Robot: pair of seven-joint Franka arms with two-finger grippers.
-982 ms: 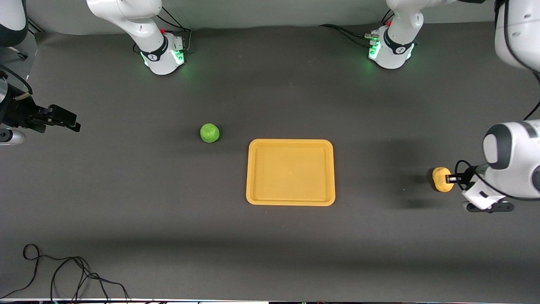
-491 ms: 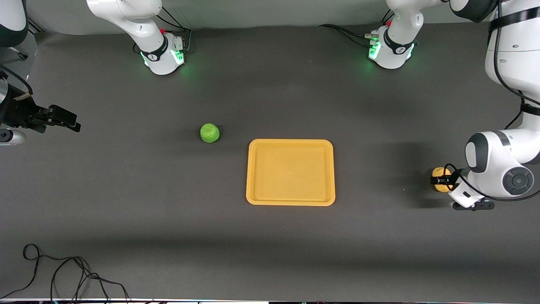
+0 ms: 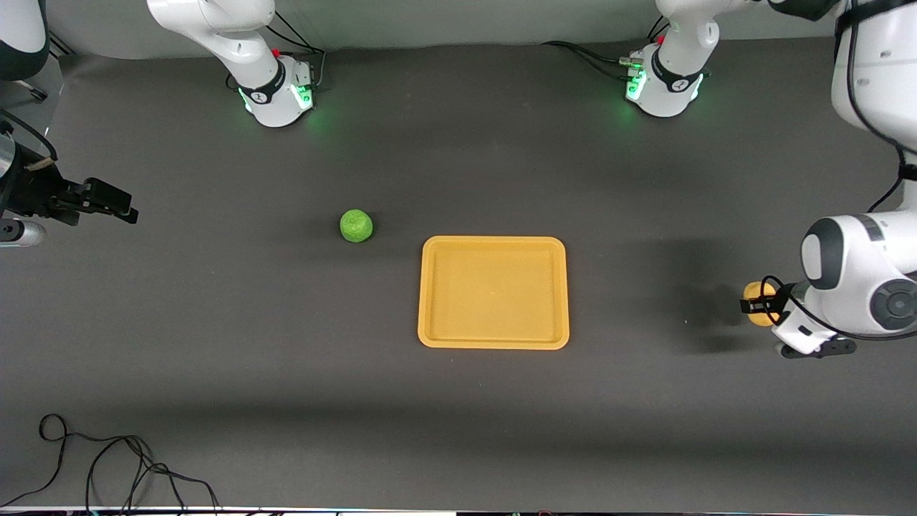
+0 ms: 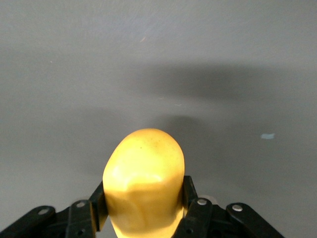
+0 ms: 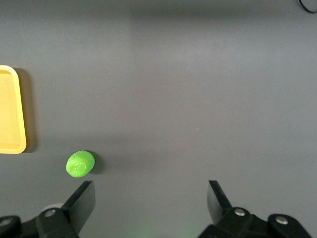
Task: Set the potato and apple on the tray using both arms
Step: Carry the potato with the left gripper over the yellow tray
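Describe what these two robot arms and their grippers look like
Both arms are glossy white with rounded grey joints, black cables looped outside, and bases glowing green. The left gripper and right gripper are matte black two-finger units with silver rivets at the linkages.

1. The left gripper (image 3: pixel 756 305) has closed its fingers (image 4: pixel 190 201) on the potato (image 3: pixel 756 294), which now sits pinched between them.
2. Gripper and potato have shifted slightly toward the left arm's end of the table, off the tabletop.
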